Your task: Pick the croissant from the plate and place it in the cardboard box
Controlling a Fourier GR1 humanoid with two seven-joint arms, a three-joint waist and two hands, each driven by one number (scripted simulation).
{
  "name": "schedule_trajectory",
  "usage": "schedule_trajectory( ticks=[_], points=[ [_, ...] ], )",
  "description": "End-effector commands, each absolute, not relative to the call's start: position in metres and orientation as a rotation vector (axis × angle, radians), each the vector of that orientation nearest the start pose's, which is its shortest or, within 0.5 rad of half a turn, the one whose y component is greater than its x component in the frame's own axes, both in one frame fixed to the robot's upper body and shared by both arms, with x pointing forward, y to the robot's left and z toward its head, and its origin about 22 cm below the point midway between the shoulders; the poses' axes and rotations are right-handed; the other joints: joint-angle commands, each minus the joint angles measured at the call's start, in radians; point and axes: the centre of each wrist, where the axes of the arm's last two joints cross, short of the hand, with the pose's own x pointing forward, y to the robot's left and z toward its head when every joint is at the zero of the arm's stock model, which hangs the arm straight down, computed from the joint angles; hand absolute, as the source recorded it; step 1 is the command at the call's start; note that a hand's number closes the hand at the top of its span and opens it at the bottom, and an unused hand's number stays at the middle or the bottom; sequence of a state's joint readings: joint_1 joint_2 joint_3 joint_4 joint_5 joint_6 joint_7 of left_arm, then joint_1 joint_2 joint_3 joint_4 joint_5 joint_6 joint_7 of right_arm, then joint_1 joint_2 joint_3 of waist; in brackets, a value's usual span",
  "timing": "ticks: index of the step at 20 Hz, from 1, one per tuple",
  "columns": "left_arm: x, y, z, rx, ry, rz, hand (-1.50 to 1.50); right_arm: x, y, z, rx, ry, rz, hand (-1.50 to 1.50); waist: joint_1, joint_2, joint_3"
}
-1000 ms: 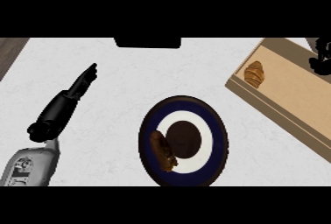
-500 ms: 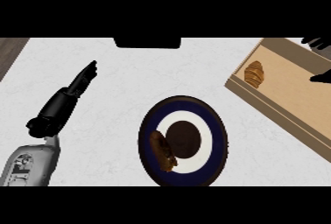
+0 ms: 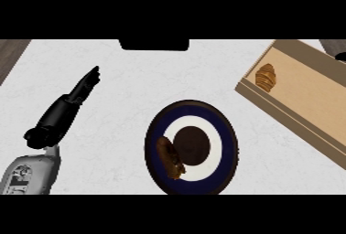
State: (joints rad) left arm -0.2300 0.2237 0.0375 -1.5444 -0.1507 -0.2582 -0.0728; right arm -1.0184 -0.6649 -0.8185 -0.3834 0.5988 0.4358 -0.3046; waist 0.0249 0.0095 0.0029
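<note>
The plate (image 3: 225, 137) lies near the middle of the pale bench (image 3: 121, 82). It has a dark blue rim, a white ring inside that, and a dark brown round centre. On the plate's left side a dark brown piece of food (image 3: 170, 158) lies lengthwise, across the white ring and onto the blue rim.

Up and to the right of the plate is the cardboard box (image 3: 307, 98). It is long and shallow, set at a slant, and its low near wall faces the plate without touching it. The croissant (image 3: 266, 77) is inside the box, on the floor at the end nearer the plate. It is golden, ridged and close to the box's near wall. No hand is touching it.

The left hand (image 3: 76, 95) is well to the left of the plate. It is open, its fingers straight and together, pointing up and slightly toward the plate's side, and it holds nothing. Its grey forearm (image 3: 30, 172) comes in below it, left of the plate's lower half.

Beyond the box, far up and right of the plate, a small dark sliver at the view's edge seems to be the right hand (image 3: 341, 56). Whether it is open or closed cannot be told.

A flat black object (image 3: 154, 44) sits at the bench's far edge, above the plate.
</note>
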Motion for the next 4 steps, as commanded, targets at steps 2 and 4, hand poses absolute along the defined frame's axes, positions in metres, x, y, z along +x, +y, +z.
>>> schedule_trajectory(
  ticks=[2, 4],
  points=[
    [0.299, 0.266, 0.067, 0.079, -1.776, -0.549, 0.00, 0.378, -0.489, 0.171, -0.290, -1.698, -0.036, -1.50, 0.009, 0.013, 0.001],
    [0.290, 0.250, 0.064, 0.068, -1.778, -0.547, 0.00, 0.369, -0.499, 0.165, -0.350, -1.697, -0.073, -1.50, 0.015, 0.009, 0.001]
  ],
)
